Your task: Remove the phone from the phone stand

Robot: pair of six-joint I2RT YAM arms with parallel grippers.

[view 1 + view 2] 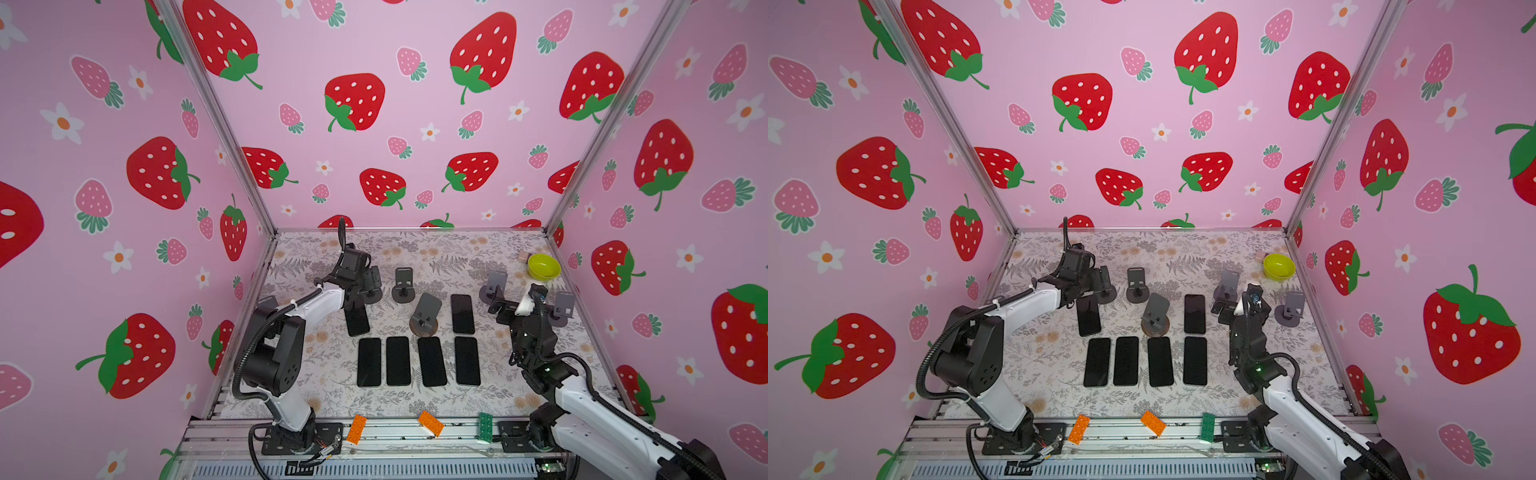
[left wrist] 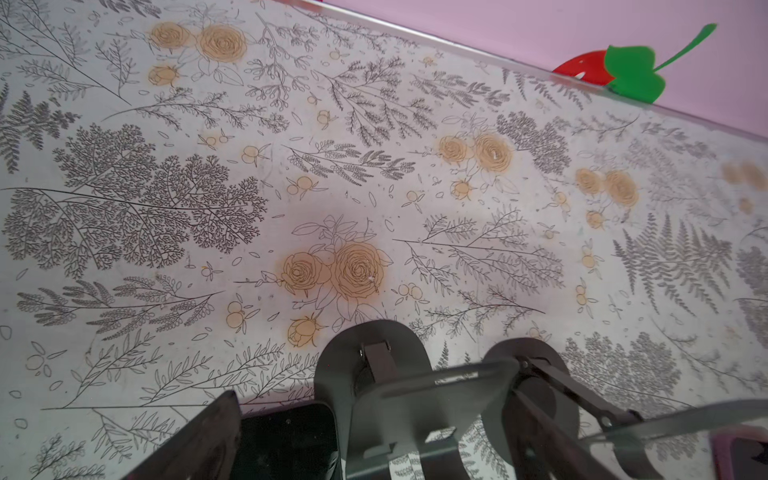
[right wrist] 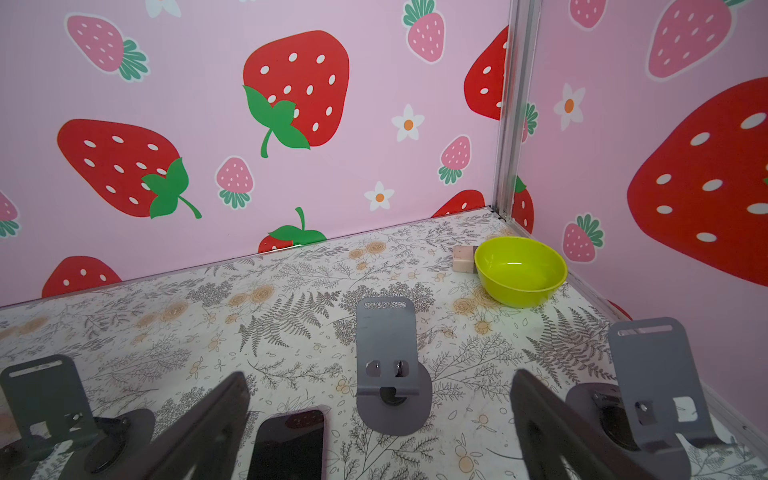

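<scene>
I am finding no phone on any stand. The stand [image 2: 336, 374] at 10 o'clock on the desk [image 1: 436, 253] is partly hidden behind my left tool [image 1: 373, 279] in both top views, but the left wrist view is showing its plate bare. The five other stands [image 1: 424, 309] are also standing empty across the far half.

The phone [image 1: 357, 320] is lying flat on the desk just at 6 o'clock of that stand, close against its base; I cannot tell whether the two are touching. A second phone [image 1: 462, 313] and a row of four phones [image 1: 398, 360] are lying flat toward the middle and 6 o'clock.

My left tool is hovering over that stand with jaws wide, gripping nothing. My right tool [image 1: 498, 306] is hanging near the stands at 2 o'clock, jaws likewise wide and empty.

I am judging the removal done. Only drawing both tools clear is remaining.
</scene>
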